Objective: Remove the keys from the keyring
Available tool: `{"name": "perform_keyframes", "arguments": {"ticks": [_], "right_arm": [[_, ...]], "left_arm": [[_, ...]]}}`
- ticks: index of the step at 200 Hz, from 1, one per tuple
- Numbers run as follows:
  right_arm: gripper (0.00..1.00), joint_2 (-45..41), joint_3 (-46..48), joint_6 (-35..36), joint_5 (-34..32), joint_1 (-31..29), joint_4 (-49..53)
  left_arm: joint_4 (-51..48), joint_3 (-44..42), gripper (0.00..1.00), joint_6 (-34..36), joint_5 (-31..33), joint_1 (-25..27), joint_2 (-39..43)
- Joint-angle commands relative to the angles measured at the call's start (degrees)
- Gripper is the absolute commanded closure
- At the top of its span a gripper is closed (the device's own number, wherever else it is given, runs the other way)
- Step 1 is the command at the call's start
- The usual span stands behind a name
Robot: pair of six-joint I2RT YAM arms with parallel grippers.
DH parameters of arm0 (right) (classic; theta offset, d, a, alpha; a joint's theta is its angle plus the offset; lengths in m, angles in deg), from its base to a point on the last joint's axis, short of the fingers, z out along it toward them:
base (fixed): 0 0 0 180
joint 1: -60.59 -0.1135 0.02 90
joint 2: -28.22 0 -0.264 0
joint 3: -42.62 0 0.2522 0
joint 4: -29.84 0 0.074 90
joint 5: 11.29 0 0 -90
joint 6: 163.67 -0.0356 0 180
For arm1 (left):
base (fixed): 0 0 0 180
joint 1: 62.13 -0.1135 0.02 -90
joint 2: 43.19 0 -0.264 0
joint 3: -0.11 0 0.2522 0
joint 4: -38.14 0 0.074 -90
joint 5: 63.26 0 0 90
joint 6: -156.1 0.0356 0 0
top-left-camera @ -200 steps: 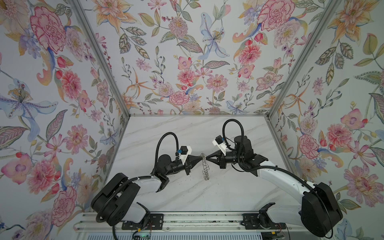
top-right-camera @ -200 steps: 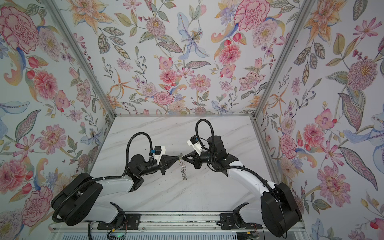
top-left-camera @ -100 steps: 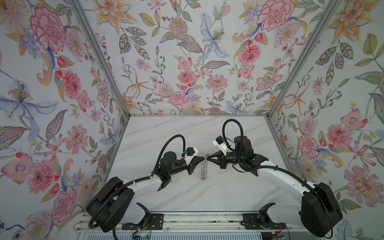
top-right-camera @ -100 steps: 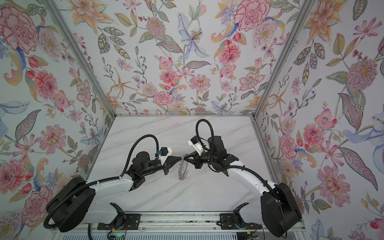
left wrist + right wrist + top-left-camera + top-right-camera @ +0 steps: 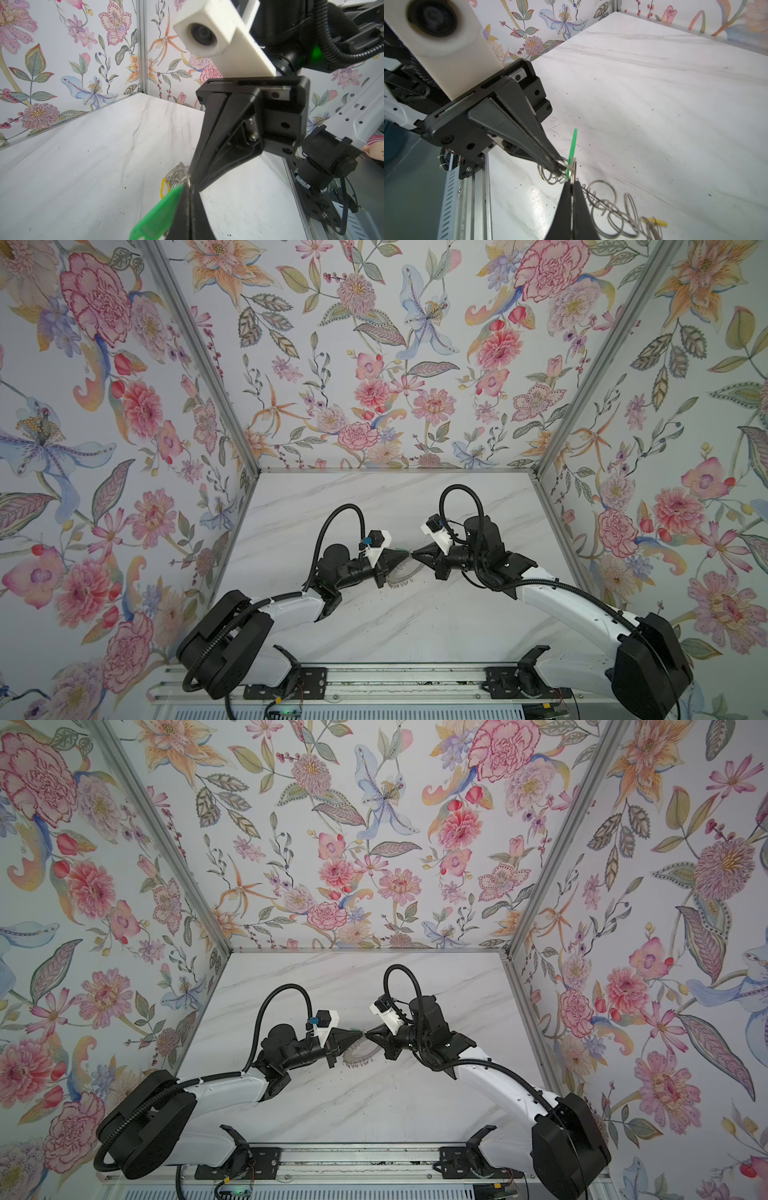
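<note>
Both claws were tip to tip over the middle of the tabletop (image 5: pixel 415 626). My left claw (image 5: pixel 188 187) was pressed together, with the green-tagged key (image 5: pixel 158 217) lying along its finger. My right claw (image 5: pixel 572 183) pinched a wire loop of the keyring (image 5: pixel 403 572), which hung tilted just beneath both tips, its yellow tag (image 5: pixel 656 222) at the far end.

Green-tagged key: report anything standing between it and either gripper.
Nothing visible does. The left gripper and right gripper meet tip to tip, both shut on wire loops of the keyring, with the green-tagged key right at their tips.
</note>
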Motion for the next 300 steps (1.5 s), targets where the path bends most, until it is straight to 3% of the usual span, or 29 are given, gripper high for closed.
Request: {"name": "perform_keyframes", "arguments": {"ticks": [1,58,134,300], "right_arm": [[1.0,-2.33,2.1,4.24,-10.28,-2.93,-2.97],[1.0,-6.49,10.14,7.94,-27.0,-8.41,-12.78],[1.0,-9.55,18.0,14.83,-43.88,-15.03,-24.53],[1.0,-2.34,20.37,25.29,-64.74,-23.47,-38.23]], "left_arm": [[5.31,0.06,1.0,-4.44,-3.42,-0.29,-0.96],[5.43,0.04,1.0,-6.25,-3.58,-0.64,-0.6],[7.41,0.09,1.0,-9.26,-4.08,-1.7,-1.36],[9.11,1.82,1.0,-14.58,-4.53,-2.48,-2.78]]}}
